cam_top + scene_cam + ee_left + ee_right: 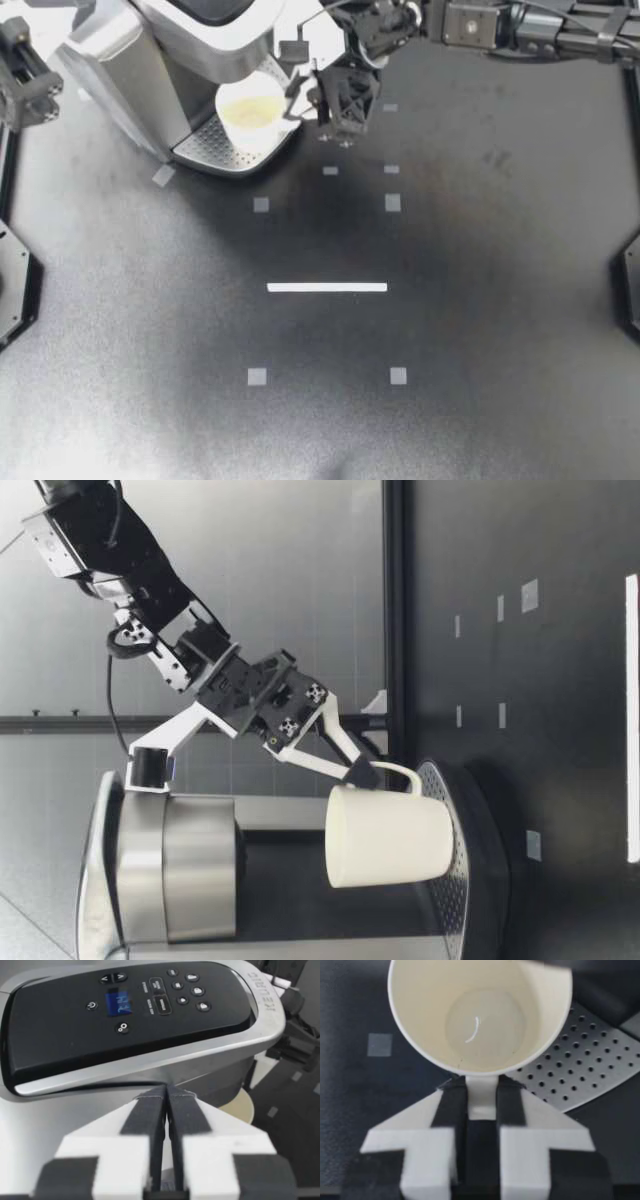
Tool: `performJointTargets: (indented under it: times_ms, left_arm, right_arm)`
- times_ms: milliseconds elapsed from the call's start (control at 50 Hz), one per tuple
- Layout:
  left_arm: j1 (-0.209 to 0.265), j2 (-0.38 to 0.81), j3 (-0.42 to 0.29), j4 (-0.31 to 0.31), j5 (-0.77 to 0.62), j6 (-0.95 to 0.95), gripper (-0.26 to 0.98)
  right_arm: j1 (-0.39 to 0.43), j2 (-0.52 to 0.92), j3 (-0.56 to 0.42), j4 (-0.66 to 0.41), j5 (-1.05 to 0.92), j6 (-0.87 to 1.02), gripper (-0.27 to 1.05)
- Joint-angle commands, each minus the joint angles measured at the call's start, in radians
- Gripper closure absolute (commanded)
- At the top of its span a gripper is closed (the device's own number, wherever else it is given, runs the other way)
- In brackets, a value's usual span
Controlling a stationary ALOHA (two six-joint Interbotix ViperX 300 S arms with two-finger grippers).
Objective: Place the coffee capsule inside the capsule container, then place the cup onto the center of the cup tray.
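A white cup (250,108) stands on the perforated cup tray (215,148) of the silver coffee machine (150,50), toward the tray's right edge. My right gripper (300,100) reaches in from the right and is shut on the cup's handle (481,1095); the cup (480,1015) holds some pale liquid. Seen from table height, the cup (385,835) is upright with its base at the tray (450,910); I cannot tell whether it rests there. My left gripper (166,1091) hovers shut and empty over the machine's closed lid (125,1010). No capsule is visible.
A white tape strip (327,287) and small grey tape squares (392,202) mark the black table in front of the machine. Black frame parts line the left (10,280) and right (630,270) edges.
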Motion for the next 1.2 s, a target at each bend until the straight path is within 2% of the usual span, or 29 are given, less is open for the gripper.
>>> performJointTargets:
  times_ms: [0,160,260,580,760,1180]
  left_arm:
    - [-0.002,-0.008,-0.006,0.003,-0.008,-0.003,0.62]
    - [-0.002,-0.015,0.000,0.003,-0.006,-0.009,0.62]
    - [-0.002,-0.017,0.000,0.003,-0.008,-0.012,0.62]
    - [-0.002,-0.017,0.000,0.003,-0.026,-0.014,0.62]
    - [-0.002,-0.017,0.000,0.003,-0.040,-0.015,0.62]
    - [-0.002,0.014,-0.023,0.006,-0.089,-0.014,0.62]
  right_arm:
    - [0.002,-0.018,-0.031,0.005,-0.009,0.003,0.77]
    - [0.002,-0.018,-0.031,0.005,-0.009,0.005,0.75]
    - [0.000,-0.020,-0.032,0.005,-0.009,0.006,0.69]
    - [0.000,-0.032,-0.029,0.005,-0.009,0.014,0.23]
    - [-0.005,-0.066,-0.008,0.002,-0.021,0.015,0.22]
    - [-0.026,-0.190,0.135,0.002,-0.100,0.006,0.22]
